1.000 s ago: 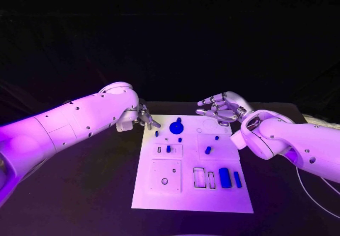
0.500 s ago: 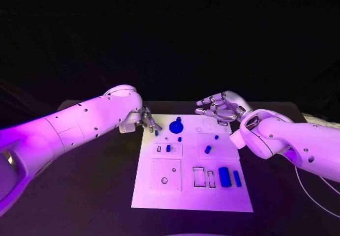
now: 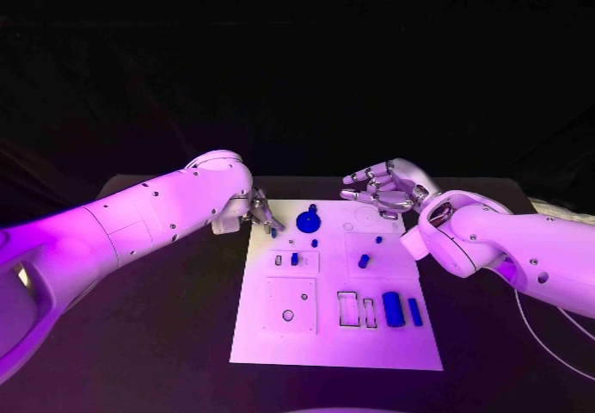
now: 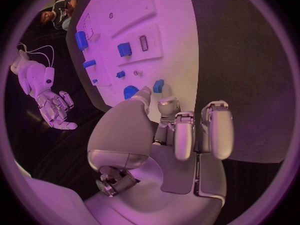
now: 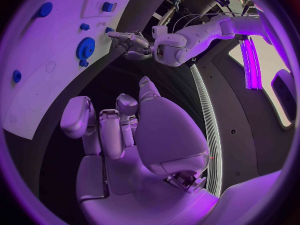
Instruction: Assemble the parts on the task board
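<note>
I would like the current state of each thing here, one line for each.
left robot hand: fingers apart, holds nothing, at the task board's far left corner.
right robot hand: fingers curled, holds nothing, above the far right corner.
task board: flat on the table.
blue gear: lying flat on the board.

Right hand (image 5: pixel 125 130) empty, fingers curled, above task board (image 5: pixel 37 85).

White rectangular task board (image 3: pixel 334 344) lies flat mid-table, long axis running away from the robot. Round blue gear-shaped part (image 3: pixel 309 224) sits near the far edge. Small blue peg (image 3: pixel 364 261) stands at mid-board. Long blue bar (image 3: pixel 393 310) and thinner blue strip (image 3: pixel 415 312) lie side by side near the right edge.
</note>
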You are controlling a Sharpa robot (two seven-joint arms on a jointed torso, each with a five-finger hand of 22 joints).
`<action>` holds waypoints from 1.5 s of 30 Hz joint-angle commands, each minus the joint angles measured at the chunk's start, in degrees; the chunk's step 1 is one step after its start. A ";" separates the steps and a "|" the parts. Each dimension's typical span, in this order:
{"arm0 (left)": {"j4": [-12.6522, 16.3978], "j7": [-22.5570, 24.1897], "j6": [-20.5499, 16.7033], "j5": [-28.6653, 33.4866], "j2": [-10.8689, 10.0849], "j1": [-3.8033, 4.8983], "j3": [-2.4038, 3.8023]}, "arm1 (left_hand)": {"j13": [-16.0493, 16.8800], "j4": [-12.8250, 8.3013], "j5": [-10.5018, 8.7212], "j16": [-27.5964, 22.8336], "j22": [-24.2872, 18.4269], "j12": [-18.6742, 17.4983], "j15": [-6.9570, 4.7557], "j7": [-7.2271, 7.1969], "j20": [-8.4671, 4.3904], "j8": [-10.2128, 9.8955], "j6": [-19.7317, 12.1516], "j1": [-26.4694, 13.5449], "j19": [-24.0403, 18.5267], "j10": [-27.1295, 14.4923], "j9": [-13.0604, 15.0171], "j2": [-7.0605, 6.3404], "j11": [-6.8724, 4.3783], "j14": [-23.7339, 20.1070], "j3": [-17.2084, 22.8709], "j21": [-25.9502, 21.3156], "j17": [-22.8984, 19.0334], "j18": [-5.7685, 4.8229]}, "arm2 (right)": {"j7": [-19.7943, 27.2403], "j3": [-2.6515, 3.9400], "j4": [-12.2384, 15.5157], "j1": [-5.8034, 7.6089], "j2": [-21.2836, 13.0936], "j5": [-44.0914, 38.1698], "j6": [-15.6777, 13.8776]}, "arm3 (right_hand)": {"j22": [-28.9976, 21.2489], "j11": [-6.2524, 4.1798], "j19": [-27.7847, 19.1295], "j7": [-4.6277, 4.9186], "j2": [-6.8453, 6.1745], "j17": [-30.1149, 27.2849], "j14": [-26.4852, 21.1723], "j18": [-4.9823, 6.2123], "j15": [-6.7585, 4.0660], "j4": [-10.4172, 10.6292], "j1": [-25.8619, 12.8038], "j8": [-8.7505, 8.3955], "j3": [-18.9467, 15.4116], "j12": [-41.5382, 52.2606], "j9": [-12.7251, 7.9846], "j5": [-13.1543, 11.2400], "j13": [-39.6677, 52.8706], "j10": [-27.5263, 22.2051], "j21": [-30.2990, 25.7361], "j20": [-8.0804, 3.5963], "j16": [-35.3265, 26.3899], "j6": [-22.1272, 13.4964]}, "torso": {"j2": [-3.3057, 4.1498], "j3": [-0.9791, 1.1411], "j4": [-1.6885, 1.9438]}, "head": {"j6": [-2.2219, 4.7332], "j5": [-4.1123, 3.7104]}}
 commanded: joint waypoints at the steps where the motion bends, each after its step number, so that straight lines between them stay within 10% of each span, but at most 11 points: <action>1: -0.12 0.73 1.44 0.24 0.24 -0.04 -0.02 | 0.01 -0.57 0.28 0.18 5.89 0.25 -0.33 -0.42 -0.21 0.33 -0.15 1.21 0.54 0.25 0.18 0.08 -0.02 6.03 0.20 0.41 15.07 0.22 | 0.15 0.00 0.01 -0.04 0.09 -0.45 0.78 | -0.08 -0.12 -0.37 -0.14 0.42 1.97 3.19 1.05 -0.30 0.02 -0.03 0.18 -0.46 -0.28 0.07 0.25 -0.05 -0.23 -0.22 -0.22 -0.30 0.44 | 0.00 0.02 0.01 | -0.01 -0.05; 20: -0.55 1.01 -0.87 1.31 0.46 -0.20 -0.13 | -0.21 -5.72 0.35 0.18 6.33 0.18 -0.95 -1.02 -0.85 0.96 -1.23 9.99 0.71 0.37 2.25 3.44 -0.73 6.03 9.65 0.51 15.07 0.15 | 0.12 0.00 -0.02 -0.06 0.07 -0.45 0.86 | -0.08 -0.12 -0.37 -0.14 0.42 1.97 3.19 1.05 -0.30 0.02 -0.03 0.18 -0.46 -0.28 0.07 0.25 -0.05 -0.23 -0.22 -0.22 -0.30 0.44 | -0.01 0.05 -0.01 | -0.14 -0.11; 29: 1.02 2.08 -4.46 5.31 -0.81 -0.20 -0.13 | -0.84 -8.89 0.30 0.18 6.44 -0.09 -0.73 -0.88 -0.65 3.31 -2.26 7.14 0.67 0.92 6.13 -0.46 -0.73 6.03 24.36 0.33 15.07 0.15 | -0.01 0.00 -0.22 -0.24 0.15 -0.45 1.21 | -0.08 -0.12 -0.37 -0.14 0.42 1.97 3.19 1.05 -0.30 0.02 -0.03 0.18 -0.46 -0.28 0.07 0.25 -0.05 -0.23 -0.22 -0.22 -0.30 0.44 | -0.07 0.06 0.06 | -0.28 -0.15; 45: 14.85 1.78 -13.04 7.76 -8.79 -1.22 -0.69 | 0.02 -11.60 0.11 0.18 7.22 0.99 -1.00 -1.17 -0.89 4.64 -2.03 3.45 1.15 2.11 8.35 -3.52 -0.87 6.03 32.20 0.77 15.07 0.00 | -0.20 -0.06 -0.33 -0.40 -0.08 -0.44 1.50 | -0.13 -0.14 -0.37 -0.16 0.52 1.90 3.18 1.06 -0.32 0.00 0.03 0.18 -0.55 -0.20 0.07 0.35 -0.06 -0.16 -0.27 -0.23 -0.37 0.49 | -0.57 0.23 0.61 | -0.73 -0.22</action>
